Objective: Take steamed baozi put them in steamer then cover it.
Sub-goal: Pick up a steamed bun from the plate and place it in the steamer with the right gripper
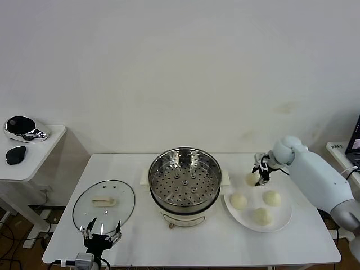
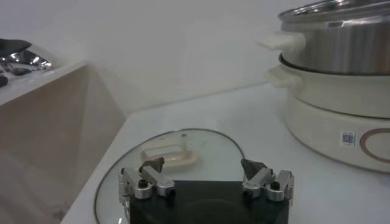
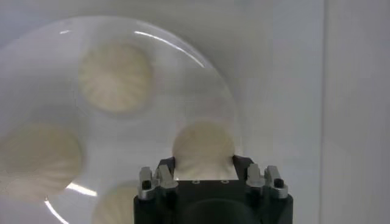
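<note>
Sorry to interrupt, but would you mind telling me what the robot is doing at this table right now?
The right hand is down over the white plate, its fingers on either side of one small cream-white bun. Three more buns sit on the plate. The shiny steel steamer pot stands uncovered with nothing on its perforated tray. The round clear glass lid lies flat on the table beside it, with the left hand open at its near edge.

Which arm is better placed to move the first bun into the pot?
Right. The right gripper already brackets a bun on the plate; the left gripper hangs open by the lid.
</note>
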Controlling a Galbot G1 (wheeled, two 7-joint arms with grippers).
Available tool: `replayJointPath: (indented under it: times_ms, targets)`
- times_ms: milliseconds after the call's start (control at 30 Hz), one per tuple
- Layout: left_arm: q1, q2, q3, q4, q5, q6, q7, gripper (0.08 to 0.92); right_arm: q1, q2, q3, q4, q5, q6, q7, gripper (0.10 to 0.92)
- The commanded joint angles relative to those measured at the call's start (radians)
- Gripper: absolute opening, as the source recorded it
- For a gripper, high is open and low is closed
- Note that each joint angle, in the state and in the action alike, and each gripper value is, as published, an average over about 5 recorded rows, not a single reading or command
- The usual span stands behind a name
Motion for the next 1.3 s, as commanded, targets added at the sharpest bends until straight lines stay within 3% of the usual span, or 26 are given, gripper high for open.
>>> replayJointPath:
  times_ms: [33, 367, 600, 700, 1033, 1300]
  targets:
    - [-0.002, 0.000, 0.001, 0.000, 0.000, 0.000, -0.001, 0.823, 0.105, -0.028, -0.045, 0.031, 0.089, -0.002, -0.011, 0.603]
    - [-0.008, 0.010, -0.011, 0.000, -0.009, -0.002, -0.012, 0.823, 0.467, 0.076, -0.282, -0.047, 0.283, 0.079, -0.113, 0.602]
    - [0.000, 0.011, -0.021, -0.012, -0.014, -0.008, -0.022, 0.823, 0.591, 0.311, -0.266, -0.321, 0.374, 0.501, -0.270, 0.605]
    - [0.004, 0.006, -0.023, -0.021, -0.014, -0.008, -0.025, 0.823, 0.591, 0.376, -0.241, -0.369, 0.375, 0.641, -0.326, 0.607]
    - [0.022, -0.002, -0.031, -0.033, -0.010, -0.010, -0.034, 0.823, 0.535, 0.416, -0.309, -0.191, 0.301, 0.855, -0.324, 0.611]
    - [0.038, -0.012, -0.034, -0.054, -0.005, -0.010, -0.042, 0.823, 0.470, 0.462, -0.306, -0.104, 0.101, 0.927, -0.259, 0.611]
